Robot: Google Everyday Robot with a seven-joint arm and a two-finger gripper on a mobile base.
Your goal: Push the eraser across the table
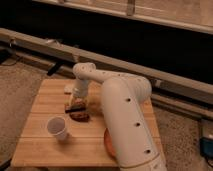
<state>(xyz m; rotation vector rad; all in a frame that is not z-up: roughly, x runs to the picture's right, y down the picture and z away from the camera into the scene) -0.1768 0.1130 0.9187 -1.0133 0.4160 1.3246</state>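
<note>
The eraser (74,106) is a small dark bar with a tan face, lying near the middle of the wooden table (45,145). My gripper (77,99) hangs from the white arm and reaches down right at the eraser's far side, touching or nearly touching it. A dark reddish-brown rounded lump (80,116) lies just in front of the eraser, against it.
A white cup (58,128) stands at the front left of the table. A pale square block (68,89) lies behind the gripper. The thick white arm (125,125) covers the table's right half, with an orange object (107,143) by its base. Speckled floor surrounds the table.
</note>
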